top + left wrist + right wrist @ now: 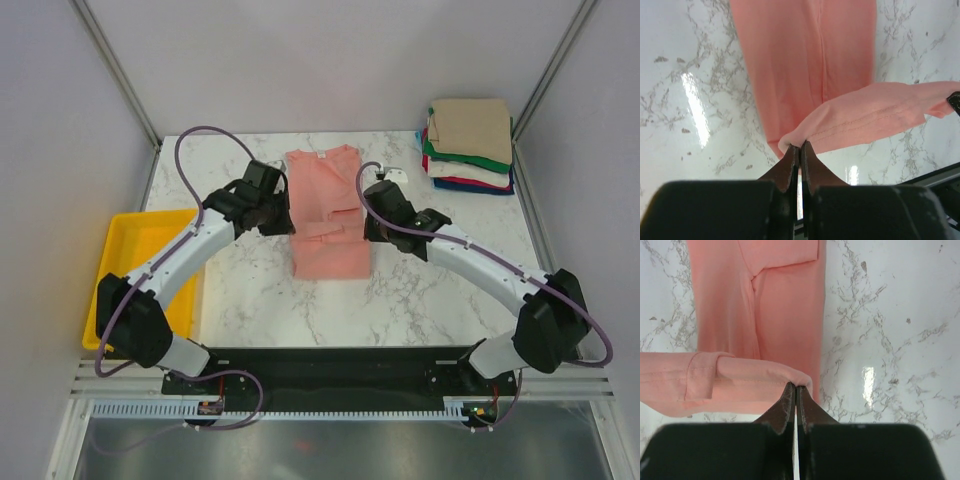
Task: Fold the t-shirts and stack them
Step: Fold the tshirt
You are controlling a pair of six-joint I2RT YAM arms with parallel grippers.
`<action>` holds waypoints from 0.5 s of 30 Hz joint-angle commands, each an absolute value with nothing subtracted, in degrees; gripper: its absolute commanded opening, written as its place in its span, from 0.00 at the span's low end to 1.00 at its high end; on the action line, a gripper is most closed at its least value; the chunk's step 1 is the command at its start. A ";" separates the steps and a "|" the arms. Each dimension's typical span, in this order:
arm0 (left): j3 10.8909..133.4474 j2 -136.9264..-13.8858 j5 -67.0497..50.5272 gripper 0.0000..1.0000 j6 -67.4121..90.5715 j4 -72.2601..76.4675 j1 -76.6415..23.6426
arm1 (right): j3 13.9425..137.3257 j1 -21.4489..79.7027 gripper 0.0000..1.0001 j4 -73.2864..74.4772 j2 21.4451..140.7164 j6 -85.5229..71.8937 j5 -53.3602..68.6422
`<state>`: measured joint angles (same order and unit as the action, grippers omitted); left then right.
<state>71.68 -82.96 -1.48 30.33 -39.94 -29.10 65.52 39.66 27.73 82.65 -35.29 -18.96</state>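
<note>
- Plainly, the salmon-pink t-shirt (328, 215) lies in the middle of the marble tabletop (430, 300), narrowed to a strip running near to far. A stitched edge is raised across its width.
- The left claw (800, 149) is pinched fully together on the left end of that raised edge, with a thin lip of cloth caught between its tips.
- The right claw (795, 388) is likewise closed tight, on the right end of the same edge.
- The cloth looks light, soft and limp. It sags and wrinkles between the two grips, so both ends probably need carrying level and taut, or the fold will skew.
- Hemmed corners and edges seem the best places to hold it. A pinch in mid-panel would likely bunch it.
- The stack of folded t-shirts (470, 148) sits at the far right corner, well apart from the pink one.
</note>
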 commanded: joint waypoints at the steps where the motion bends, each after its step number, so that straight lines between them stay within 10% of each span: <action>1: 76.46 -86.65 -4.74 0.02 25.05 -38.23 -26.72 | 69.78 37.18 0.00 24.88 85.69 -31.03 -15.83; 15: 85.25 -101.07 -7.21 0.03 24.78 -37.88 -23.12 | 76.11 31.91 0.00 20.74 97.55 -27.86 -10.20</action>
<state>82.15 -99.11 -6.24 27.03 -38.83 -23.53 73.14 32.97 23.53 95.85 -29.63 -11.90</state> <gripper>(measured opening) 0.033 0.010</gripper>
